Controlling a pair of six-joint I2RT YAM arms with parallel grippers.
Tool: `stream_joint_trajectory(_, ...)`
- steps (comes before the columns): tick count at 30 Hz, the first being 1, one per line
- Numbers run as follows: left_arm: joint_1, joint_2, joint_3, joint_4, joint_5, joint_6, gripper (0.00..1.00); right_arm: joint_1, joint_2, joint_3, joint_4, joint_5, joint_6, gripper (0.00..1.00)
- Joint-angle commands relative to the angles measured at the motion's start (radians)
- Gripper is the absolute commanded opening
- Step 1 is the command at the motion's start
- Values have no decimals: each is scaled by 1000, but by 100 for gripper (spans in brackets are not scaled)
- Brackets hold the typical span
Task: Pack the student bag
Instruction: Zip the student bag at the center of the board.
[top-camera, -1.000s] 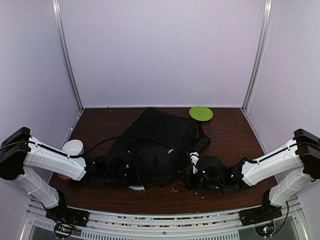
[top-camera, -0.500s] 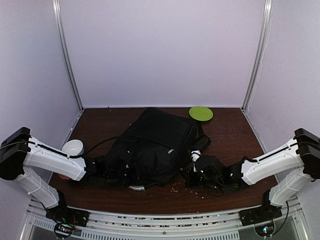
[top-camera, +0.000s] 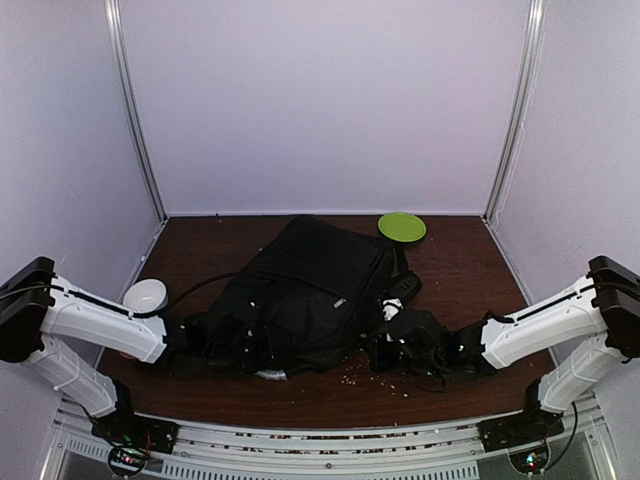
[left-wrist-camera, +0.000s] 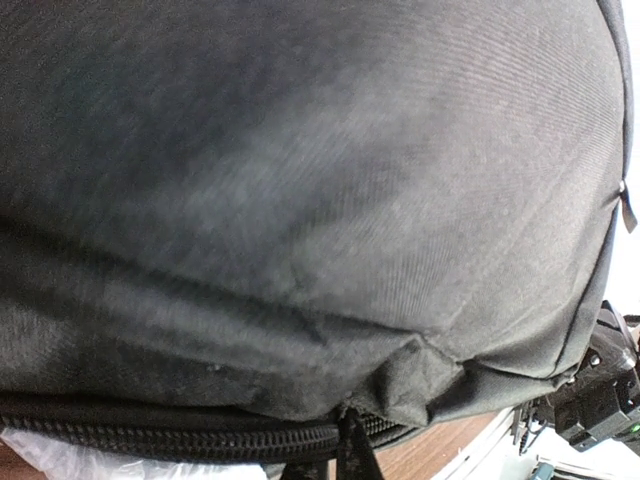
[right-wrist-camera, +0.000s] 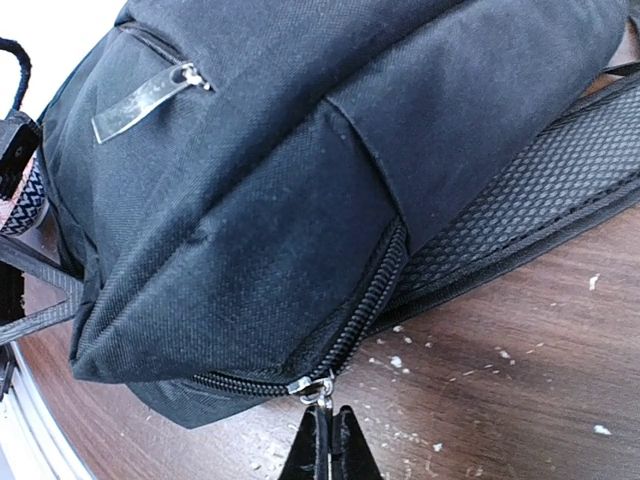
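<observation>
On the middle of the brown table (top-camera: 462, 268) lies the student bag (top-camera: 305, 285), a big black fabric backpack resting flat, its bulk slumped toward the near edge. Along its near right corner a zipper track (right-wrist-camera: 368, 300) curves round the seam, and a small metal zipper pull (right-wrist-camera: 319, 386) hangs from the end of it. The right gripper (right-wrist-camera: 322, 438) comes at the bag from that corner, its two dark fingers pressed together and pinching the pull's lower end. Beside the track, a mesh-padded shoulder strap (right-wrist-camera: 545, 185) trails off the bag onto the wood, and a flat silver tab (right-wrist-camera: 140, 104) sits higher on a pocket. The left gripper (left-wrist-camera: 351, 456) is at the bag's near left edge, tight against another stretch of zipper under a bulging fold of fabric; its fingers are together, though what, if anything, sits between them cannot be told. White crinkled plastic (left-wrist-camera: 70, 458) peeks from under the bag just there. Pale crumbs (top-camera: 352, 374) are scattered just in front of the bag. Beyond the bag's far right corner lies a green plate (top-camera: 401, 226), and off its left side stands a white bowl (top-camera: 146, 295).
</observation>
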Motion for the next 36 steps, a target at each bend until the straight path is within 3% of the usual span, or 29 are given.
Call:
stream_joint_trajectory(1, 36, -7, -61, -18, -56, 13, 0, -11, 40, 2, -12, -6, 21, 0)
stream_joint_trajectory(13, 110, 73, -118, 136, 38, 1, 0, 41, 87, 28, 54, -47, 34, 0)
stream_joint_trajectory(23, 176, 68, -98, 113, 70, 56, 0, 60, 117, 43, 82, -58, 37, 0)
stream_joint_trajectory(36, 184, 37, -116, 82, 64, 65, 0, 45, 140, 72, 17, -4, 32, 0)
